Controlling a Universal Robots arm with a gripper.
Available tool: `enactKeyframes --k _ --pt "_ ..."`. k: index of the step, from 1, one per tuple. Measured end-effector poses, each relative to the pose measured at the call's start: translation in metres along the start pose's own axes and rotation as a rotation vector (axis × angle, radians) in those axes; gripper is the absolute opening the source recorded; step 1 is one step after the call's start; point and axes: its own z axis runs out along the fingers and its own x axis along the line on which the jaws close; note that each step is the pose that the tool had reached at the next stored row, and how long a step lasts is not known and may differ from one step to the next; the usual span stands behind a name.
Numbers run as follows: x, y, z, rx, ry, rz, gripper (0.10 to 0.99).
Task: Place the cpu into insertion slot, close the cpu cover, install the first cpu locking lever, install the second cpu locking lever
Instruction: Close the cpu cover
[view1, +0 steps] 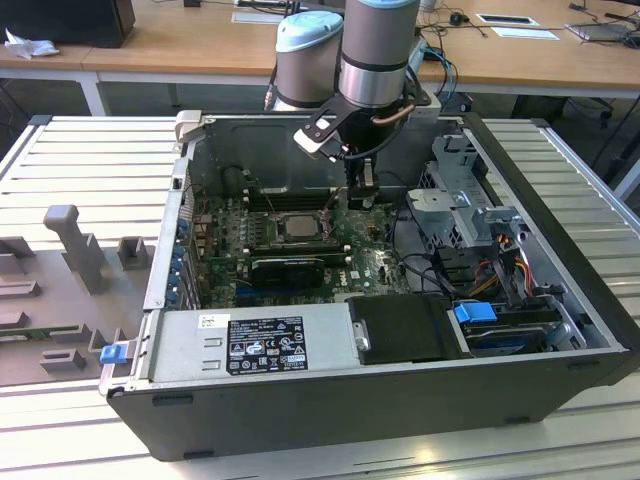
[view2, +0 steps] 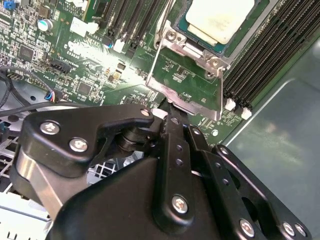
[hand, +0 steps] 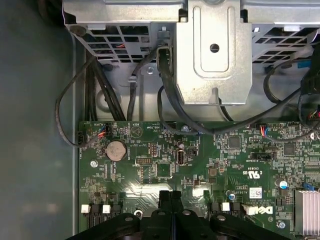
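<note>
The cpu (view2: 220, 17) lies flat in the insertion slot (view2: 243, 37) on the green motherboard, its pale top showing; in the exterior view the cpu (view1: 297, 226) sits mid-board. The cpu cover (view2: 186, 99), a thin grey metal frame, stands tilted up from its hinge at the slot's edge, with board visible through its opening. My gripper (view2: 169, 111) is shut, fingertips pressed together right at the cover's free edge; whether they pinch it I cannot tell. The shut gripper (hand: 171, 196) hangs low over the board, at the slot's side towards the exterior view's right (view1: 362, 200).
Long black memory slots (view2: 260, 65) flank the socket. A metal drive cage (hand: 215, 50) with looping black cables (hand: 165, 107) stands beside the board. The power supply (view1: 255, 342) and case walls (view1: 165, 250) box in the work area.
</note>
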Motion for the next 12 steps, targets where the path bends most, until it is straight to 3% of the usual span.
enactKeyframes --k 12 --pt "0.0000 -0.0066 -0.0002 0.000 0.0000 0.000 0.106"
